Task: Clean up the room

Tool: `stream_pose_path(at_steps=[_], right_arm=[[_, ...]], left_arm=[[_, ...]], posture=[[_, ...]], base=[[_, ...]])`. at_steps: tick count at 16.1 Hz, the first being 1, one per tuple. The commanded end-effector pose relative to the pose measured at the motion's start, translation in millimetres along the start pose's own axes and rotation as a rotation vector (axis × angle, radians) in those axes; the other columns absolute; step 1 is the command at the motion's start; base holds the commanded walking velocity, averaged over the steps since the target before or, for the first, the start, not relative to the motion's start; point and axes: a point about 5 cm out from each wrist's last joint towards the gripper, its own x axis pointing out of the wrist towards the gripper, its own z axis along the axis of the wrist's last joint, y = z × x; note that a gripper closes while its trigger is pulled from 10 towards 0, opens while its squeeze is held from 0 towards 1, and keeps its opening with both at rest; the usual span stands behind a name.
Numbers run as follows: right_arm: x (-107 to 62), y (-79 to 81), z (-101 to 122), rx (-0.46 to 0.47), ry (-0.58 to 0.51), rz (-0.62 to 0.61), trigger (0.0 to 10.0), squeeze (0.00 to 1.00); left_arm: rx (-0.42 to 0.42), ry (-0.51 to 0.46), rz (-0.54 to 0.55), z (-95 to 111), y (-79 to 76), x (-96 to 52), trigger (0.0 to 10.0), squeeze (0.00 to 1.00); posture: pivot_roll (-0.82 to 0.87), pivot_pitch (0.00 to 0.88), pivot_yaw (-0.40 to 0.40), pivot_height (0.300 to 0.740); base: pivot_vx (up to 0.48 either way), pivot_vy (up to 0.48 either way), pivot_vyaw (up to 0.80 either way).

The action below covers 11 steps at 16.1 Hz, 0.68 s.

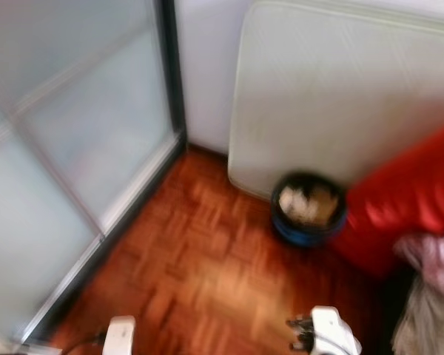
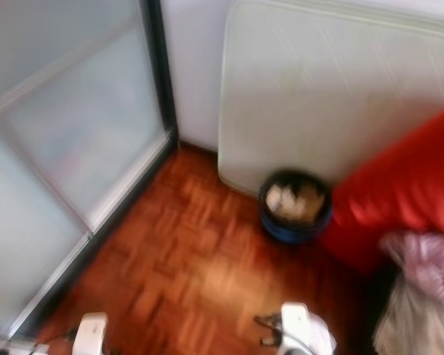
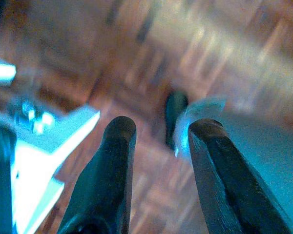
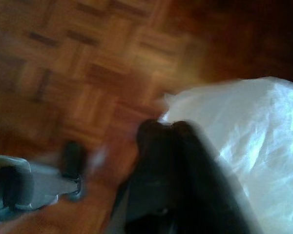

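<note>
The picture is blurred. A round dark bin [image 1: 308, 207] with a blue base stands on the parquet floor [image 1: 207, 259] and holds crumpled pale rubbish. It sits against a white mattress [image 1: 340, 96]. My two arms reach in low at the near edge, well short of the bin. In the left wrist view my left gripper [image 3: 158, 129] is open over the floor with nothing between its fingers. In the right wrist view my right gripper [image 4: 161, 127] is shut, with a white plastic bag [image 4: 254, 146] hanging from it.
A frosted glass sliding door [image 1: 74, 133] in a dark frame runs along the left. A red sofa [image 1: 407, 200] stands at the right, with a heap of pink and beige clothes [image 1: 433, 259] in front of it. Open floor lies between me and the bin.
</note>
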Motion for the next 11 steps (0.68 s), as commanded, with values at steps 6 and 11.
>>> stream_pose_path(at_steps=[6,11], right_arm=[[-5.2,-13.0,-18,0.029,0.056,-0.039,10.0,0.0],[-5.3,-13.8,-18,0.04,0.048,-0.04,10.0,0.0]], left_arm=[[0.008,0.023,-0.025,-10,-17.2,0.6,10.0,0.0],[0.007,0.021,-0.013,-12,-2.4,-1.6,10.0,0.0]], posture=[[0.04,0.151,-0.041,0.728],[0.04,0.148,-0.042,0.728]], base=[[0.389,0.0,0.0],[0.39,0.0,0.0]])
